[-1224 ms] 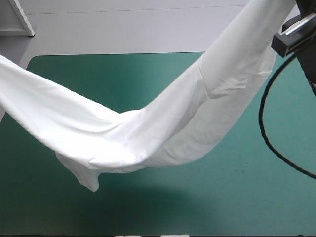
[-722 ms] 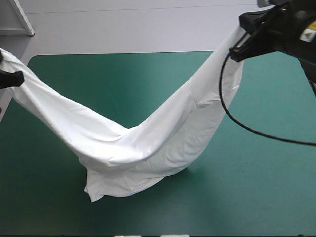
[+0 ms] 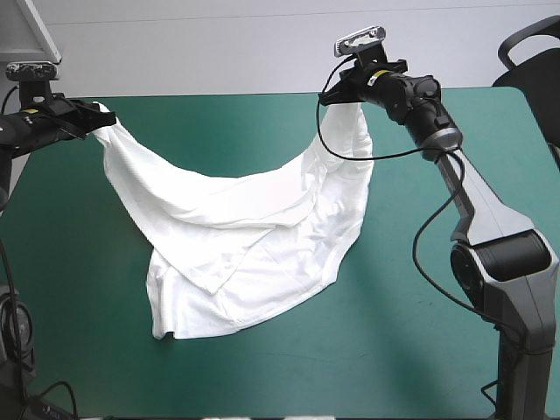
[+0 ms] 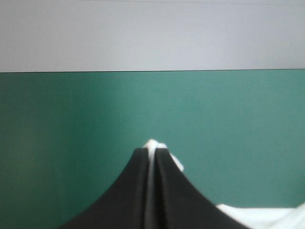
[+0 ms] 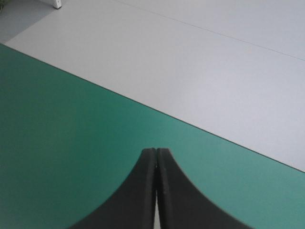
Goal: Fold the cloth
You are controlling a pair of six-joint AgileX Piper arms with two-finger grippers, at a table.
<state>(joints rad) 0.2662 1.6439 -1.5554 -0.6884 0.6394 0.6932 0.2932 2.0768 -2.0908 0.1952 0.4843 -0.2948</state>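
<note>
One T-shirt [image 3: 254, 262], its middle sagging onto the teal-green cover [image 3: 420, 350] nearest me. Farther out I count two grippers (each pinched tight on a corner): left gripper [image 3: 89, 118] at far left, right gripper [image 3: 337, 94] by the far edge.

**Setting.** A bench [image 3: 262, 385] under a teal-green cover [image 3: 219, 122] fills most of the high view. The cover's far corners are rounded and its far edge runs straight from left to right. Beyond that edge lies a pale grey floor [image 3: 219, 52], smooth and plain. In the right wrist view a thin straight seam [image 5: 214, 32] crosses this floor. At the far left a slanted white panel of furniture [image 3: 39, 31] stands on the floor. At the far right a black curved frame [image 3: 525, 35] rises just past the bench's corner. Light is even and diffuse, and shadows on the cover are soft.
</note>
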